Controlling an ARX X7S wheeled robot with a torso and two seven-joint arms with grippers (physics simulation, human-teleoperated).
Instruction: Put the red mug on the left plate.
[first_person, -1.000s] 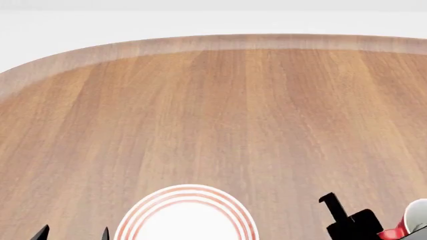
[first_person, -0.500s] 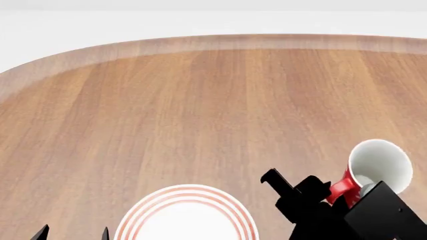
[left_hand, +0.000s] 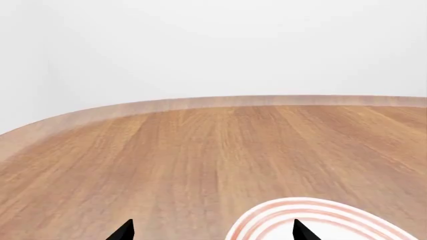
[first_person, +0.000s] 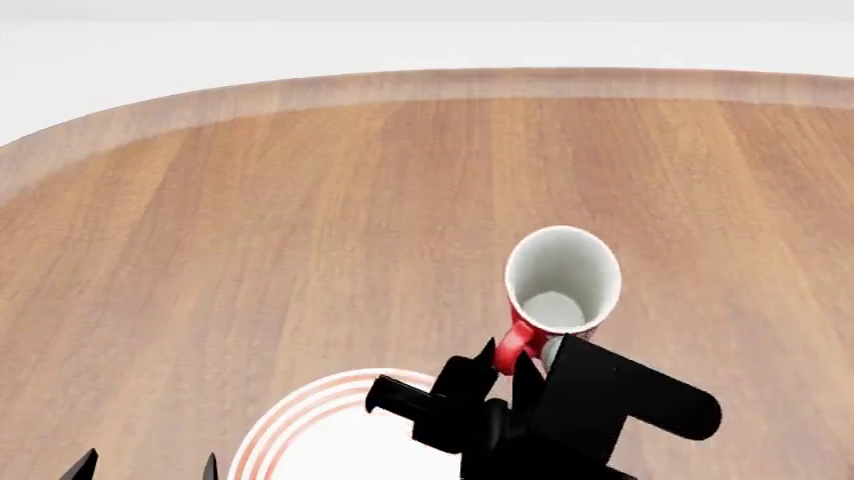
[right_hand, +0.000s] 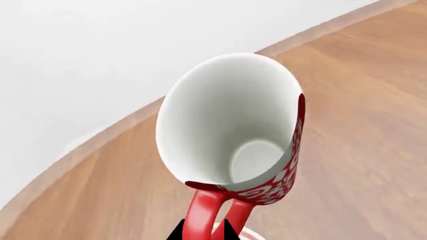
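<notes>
- I see the right gripper (first_person: 514, 372) clamped on the red loop handle of the red mug (first_person: 561, 285), with the jaws closed together on it; in the right wrist view the two fingertips (right_hand: 179, 232) pinch the handle of the same mug (right_hand: 233, 135).
- I read the mug as lifted clear of the wooden surface (first_person: 334, 220) and tilted, with its white inside facing the head camera.
- In the head view, the mug sits just beyond the far right edge of the left plate (first_person: 314, 405), not on it.
- The right arm covers the plate's right part.
- I see the left gripper (left_hand: 212, 231) with its two black fingertips (left_hand: 123, 231) spread apart and holding nothing, low over the surface.
- One left fingertip overlaps the plate rim (left_hand: 267, 220) in the left wrist view.
</notes>
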